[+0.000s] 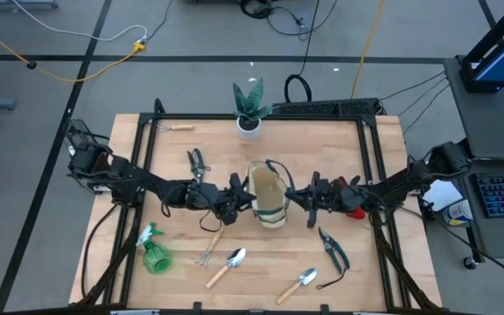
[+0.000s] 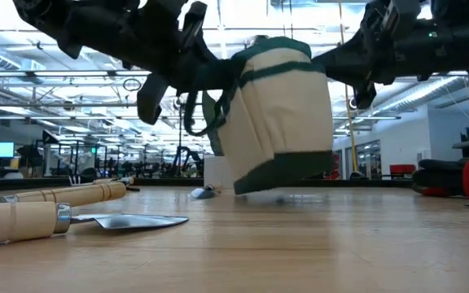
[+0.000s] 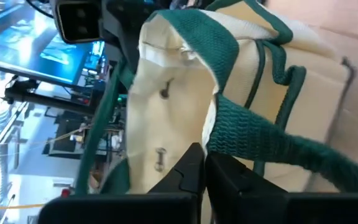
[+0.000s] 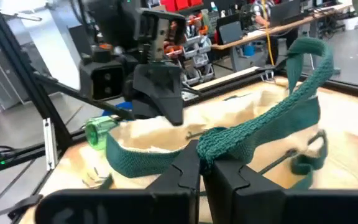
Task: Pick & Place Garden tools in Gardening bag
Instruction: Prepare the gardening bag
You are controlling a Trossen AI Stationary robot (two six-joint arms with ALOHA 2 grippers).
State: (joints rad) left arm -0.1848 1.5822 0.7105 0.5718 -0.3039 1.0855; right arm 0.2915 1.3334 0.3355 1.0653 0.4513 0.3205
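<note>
The beige gardening bag point(image 1: 269, 194) with green trim hangs between my two grippers at the table's middle. In the low view it tilts point(image 2: 279, 114), its bottom just above the wood. My left gripper point(image 1: 241, 198) is shut on its left rim and my right gripper point(image 1: 297, 199) is shut on its right side. The garden tools lie flat on the table: pruners point(image 1: 197, 163), a fork point(image 1: 210, 249), two trowels point(image 1: 227, 267) point(image 1: 297, 284), a second pair of pruners point(image 1: 332, 249) and the green spray bottle point(image 1: 154, 252). My left gripper pinches the bag's upper rim where the green webbing meets the beige cloth point(image 3: 215, 138), between its two fingers. The fingers come nearly level from the table's left. The rim is drawn toward them and the mouth stands open. My right gripper pinches the green webbing handle point(image 4: 219, 142) at the bag's right rim between its two fingers, coming level from the table's right. The strap loops slack beyond the fingers, and the bag hangs tilted below.
A green plant in a white pot point(image 1: 250, 112) stands at the far middle. A small wooden-handled tool point(image 1: 175, 128) lies at the far left corner. A red item point(image 1: 350, 194) shows by the right arm. Bare wood lies between the bag and the near tools.
</note>
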